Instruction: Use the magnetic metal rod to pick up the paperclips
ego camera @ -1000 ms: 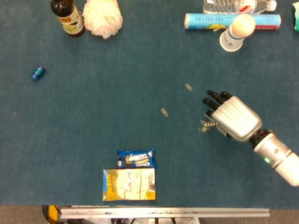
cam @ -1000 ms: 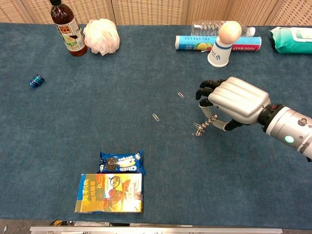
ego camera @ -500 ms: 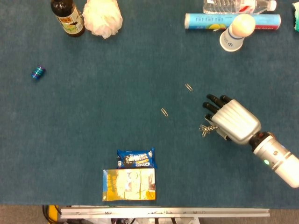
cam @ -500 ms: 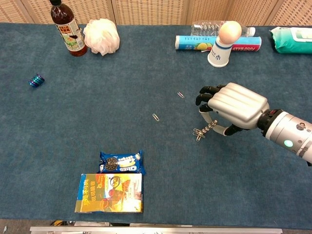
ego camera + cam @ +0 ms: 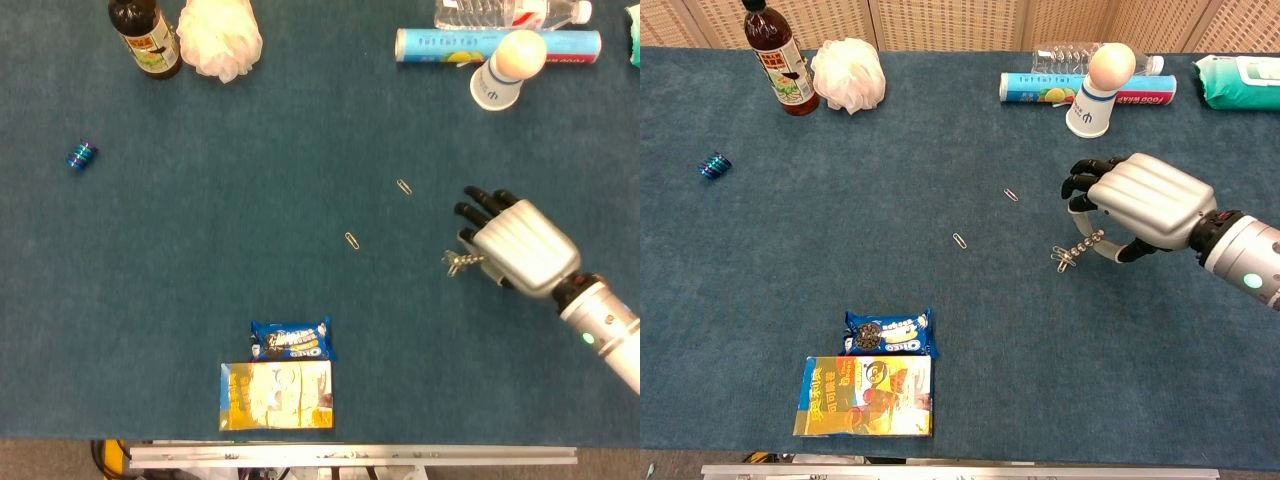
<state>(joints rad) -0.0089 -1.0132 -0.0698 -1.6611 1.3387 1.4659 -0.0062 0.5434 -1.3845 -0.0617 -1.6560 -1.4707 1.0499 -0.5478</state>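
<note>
Head view: thin beaded magnetic metal rod (image 5: 468,261) pinched by fingers of right hand (image 5: 518,246), small clip cluster (image 5: 454,263) hung at tip; two loose silver wire paperclips (image 5: 352,240) left on blue table (image 5: 200,230).

Chest view: rod (image 5: 1087,245) judged light, stiff, slippery; best held at rear end.

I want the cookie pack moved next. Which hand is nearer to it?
Right. The right hand, holding the rod, is up and to the right of the cookie pack; the left hand is out of view.
</note>
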